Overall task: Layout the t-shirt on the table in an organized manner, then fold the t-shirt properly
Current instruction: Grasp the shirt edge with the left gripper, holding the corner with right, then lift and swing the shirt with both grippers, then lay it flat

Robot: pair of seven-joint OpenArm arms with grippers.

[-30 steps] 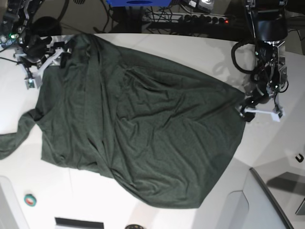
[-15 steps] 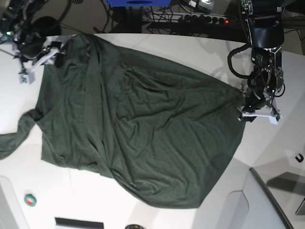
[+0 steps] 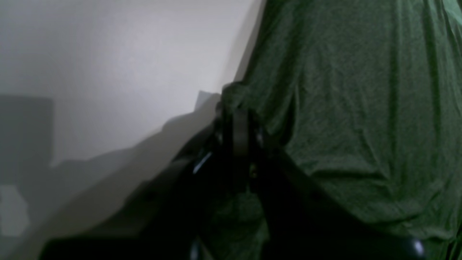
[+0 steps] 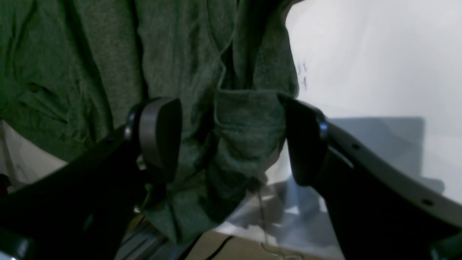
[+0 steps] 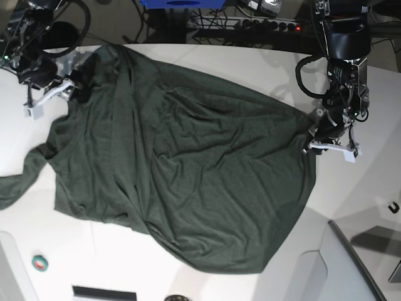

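The dark green t-shirt (image 5: 182,169) lies spread but wrinkled and skewed across the white table (image 5: 263,69), with one sleeve trailing off at the left edge. My left gripper (image 5: 313,143) at the shirt's right edge is shut on the t-shirt; in the left wrist view the gripper (image 3: 236,115) pinches a small bunch of the t-shirt's (image 3: 361,108) hem. My right gripper (image 5: 74,78) is at the shirt's upper left corner. In the right wrist view it (image 4: 231,139) stands open, its fingers (image 4: 158,137) spread on either side of a folded lump of the t-shirt (image 4: 249,122).
A grey angled panel (image 5: 351,269) sits at the lower right corner. A small green tape roll (image 5: 40,263) lies near the front left, and a small black hook-like item (image 5: 393,207) at the right edge. Cables and a power strip (image 5: 263,25) run behind the table.
My left gripper has closed on the shirt's right edge and shifted slightly left. My right gripper's jaws have spread wider at the upper left corner.
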